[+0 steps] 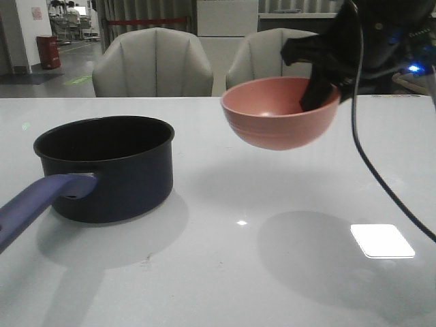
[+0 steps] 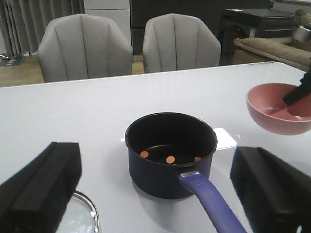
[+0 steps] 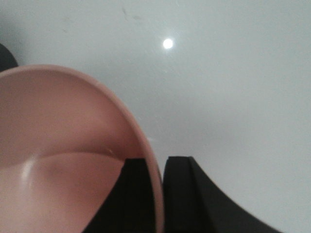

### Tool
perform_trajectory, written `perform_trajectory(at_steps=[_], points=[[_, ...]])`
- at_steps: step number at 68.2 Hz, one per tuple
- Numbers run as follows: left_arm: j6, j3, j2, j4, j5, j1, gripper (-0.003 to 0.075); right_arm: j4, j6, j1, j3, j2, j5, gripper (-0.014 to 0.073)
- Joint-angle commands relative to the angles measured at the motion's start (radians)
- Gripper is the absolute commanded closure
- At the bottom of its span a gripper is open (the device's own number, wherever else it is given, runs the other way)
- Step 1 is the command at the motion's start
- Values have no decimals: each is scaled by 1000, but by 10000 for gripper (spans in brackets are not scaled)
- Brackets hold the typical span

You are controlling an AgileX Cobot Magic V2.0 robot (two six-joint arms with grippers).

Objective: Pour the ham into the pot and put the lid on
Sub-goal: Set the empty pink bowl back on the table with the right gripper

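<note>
ham (image 2: 170,159) already lay in pot (image 1: 109,167), so pink bowl (image 1: 281,112) hung empty at pot's 3 o'clock, rim pinched by right gripper (image 3: 155,182). left gripper (image 2: 155,194) hovered with jaws apart, lid (image 2: 80,218) just beside pot at 9 o'clock, probably next to lift.

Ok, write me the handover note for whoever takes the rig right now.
Right gripper: shut on the pink bowl rim, bowl held in the air to the right of the pot, apparently empty.
Left gripper: open, empty, above the table on the pot's handle side.
Ham: three orange chunks in the pot.
Lid: flat on the table beside the pot, only partly in view.
Done: pouring. Left: put the bowl down, cover the pot with the lid.
</note>
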Motion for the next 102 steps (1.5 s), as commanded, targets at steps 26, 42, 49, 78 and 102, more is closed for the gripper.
perform_trajectory(at_steps=[26,42,49,78,102], points=[[0,-26,11,-5,-80,-9,62,3,74,-60,77,-11,-24,456],[0,-26,11,-5,-80,-9,62,-3,70,-60,76,89,-38,418],[0,-26,11,-5,-80,-9,62,-10,70,-60,76,105,-38,292],[0,-26,11,-5,-80,-9,62,-118,69,-59,54,-98,-24,87],[0,-26,11,-5,-88,-9,62,-120,36,-7,293,-495,-202,90]])
